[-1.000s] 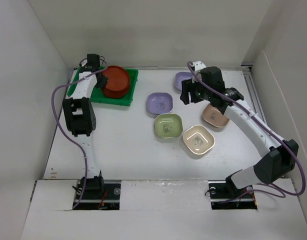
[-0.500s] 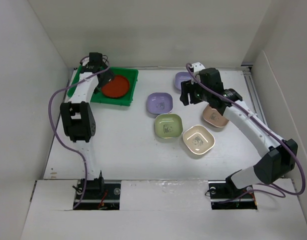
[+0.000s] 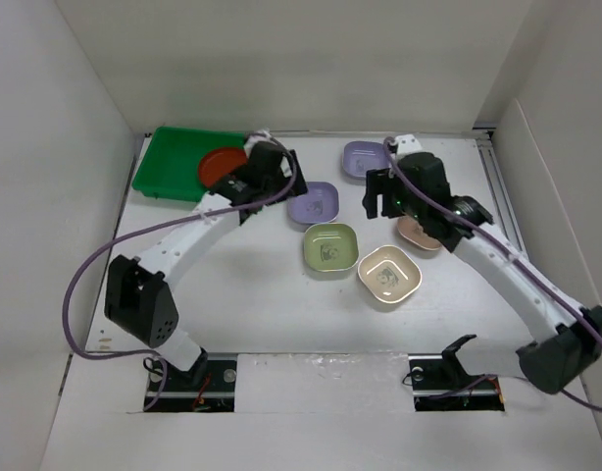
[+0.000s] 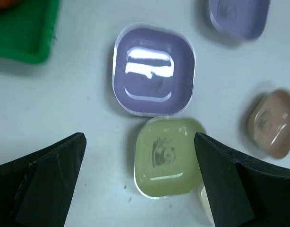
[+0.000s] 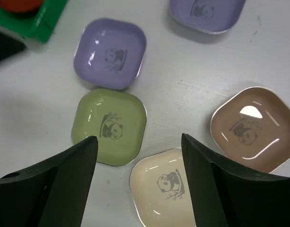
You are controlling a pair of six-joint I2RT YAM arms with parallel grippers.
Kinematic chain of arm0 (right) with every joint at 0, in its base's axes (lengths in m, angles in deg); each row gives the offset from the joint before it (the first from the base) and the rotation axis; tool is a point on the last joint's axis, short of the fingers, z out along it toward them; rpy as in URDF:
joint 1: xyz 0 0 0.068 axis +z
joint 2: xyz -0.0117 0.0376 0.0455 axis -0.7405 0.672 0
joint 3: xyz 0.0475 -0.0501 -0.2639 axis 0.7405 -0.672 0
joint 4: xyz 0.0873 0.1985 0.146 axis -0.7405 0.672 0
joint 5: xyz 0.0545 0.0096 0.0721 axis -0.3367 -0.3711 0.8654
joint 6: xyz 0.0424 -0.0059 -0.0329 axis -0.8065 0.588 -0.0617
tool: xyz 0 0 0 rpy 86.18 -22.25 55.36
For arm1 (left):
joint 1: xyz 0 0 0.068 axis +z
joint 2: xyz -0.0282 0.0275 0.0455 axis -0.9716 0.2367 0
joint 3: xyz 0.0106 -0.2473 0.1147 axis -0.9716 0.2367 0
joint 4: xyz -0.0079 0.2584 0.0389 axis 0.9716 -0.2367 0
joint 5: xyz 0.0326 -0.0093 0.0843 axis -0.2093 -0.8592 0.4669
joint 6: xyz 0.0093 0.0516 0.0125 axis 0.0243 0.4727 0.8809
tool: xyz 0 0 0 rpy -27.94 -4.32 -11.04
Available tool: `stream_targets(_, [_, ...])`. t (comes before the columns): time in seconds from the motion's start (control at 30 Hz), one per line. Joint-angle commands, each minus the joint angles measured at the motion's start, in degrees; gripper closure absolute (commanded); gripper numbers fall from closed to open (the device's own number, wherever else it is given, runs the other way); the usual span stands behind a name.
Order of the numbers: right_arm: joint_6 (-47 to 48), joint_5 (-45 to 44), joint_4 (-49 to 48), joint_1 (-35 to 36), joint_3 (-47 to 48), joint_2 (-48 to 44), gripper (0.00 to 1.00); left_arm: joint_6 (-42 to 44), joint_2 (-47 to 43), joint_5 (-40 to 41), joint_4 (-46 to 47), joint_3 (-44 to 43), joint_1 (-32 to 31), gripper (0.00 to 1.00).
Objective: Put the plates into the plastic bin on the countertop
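Note:
A red plate (image 3: pixel 221 165) lies in the green plastic bin (image 3: pixel 169 162) at the back left of the white countertop (image 3: pixel 242 294). Two lavender plates (image 3: pixel 316 201) (image 3: pixel 363 154), a pale green one (image 3: pixel 330 247), a cream one (image 3: pixel 389 274) and a tan-pink one (image 3: pixel 421 234) lie right of it. My left gripper (image 4: pixel 139 142) hangs open and empty above the near lavender plate (image 4: pixel 153 71) and the green plate (image 4: pixel 169 156). My right gripper (image 5: pixel 139 138) is open and empty, high over the green plate (image 5: pixel 109 125) and cream plate (image 5: pixel 164 184).
White walls close in the countertop on the left, back and right. The two arms reach toward each other over the group of plates, their wrists a plate's width apart. The right arm's forearm covers part of the tan-pink plate (image 5: pixel 253 127).
The left gripper let go of the red plate in the bin, opened, and swung right to above the lavender and green plates. The right gripper shifted slightly nearer and widened a little.

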Motion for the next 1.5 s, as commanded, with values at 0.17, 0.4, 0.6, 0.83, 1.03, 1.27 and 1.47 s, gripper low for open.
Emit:
stream_targets(0.17, [-2.51, -4.63, 1.58, 0.92, 0.57, -14.28, 0.23, -2.06, 10.63, 8.09, -0.42, 3.40, -14.44, 0.06])
stream_targets(0.4, [-1.89, -4.63, 2.73, 0.92, 0.58, -16.66, 0.22, -5.66, 14.78, 10.20, -1.12, 4.98, -15.85, 0.12])
stream_targets(0.6, [-1.37, -4.10, 2.73, 0.92, 0.05, -17.72, 0.22, -6.99, 17.51, 9.68, 1.60, 9.63, -15.85, 0.31])
stream_targets(0.83, [-1.37, -3.57, 2.73, 1.45, 0.05, -18.25, 0.22, -11.20, 16.90, 9.14, 6.00, 18.42, -15.85, 0.78])
stream_targets(1.03, [-1.37, -4.71, 3.78, 2.50, 1.10, -18.77, 0.22, -14.28, 4.61, 13.26, -0.14, 24.75, -19.89, 1.00])
stream_targets(1.27, [-0.84, -4.64, 3.17, 2.50, 1.63, -17.64, 0.22, -11.93, -10.33, 16.89, -7.89, 21.87, -18.50, 1.00])
stream_targets(1.47, [0.22, -1.83, 0.36, 2.50, 2.16, -13.24, 0.22, -2.96, -7.46, 9.94, -6.57, 8.19, 2.05, 1.00])
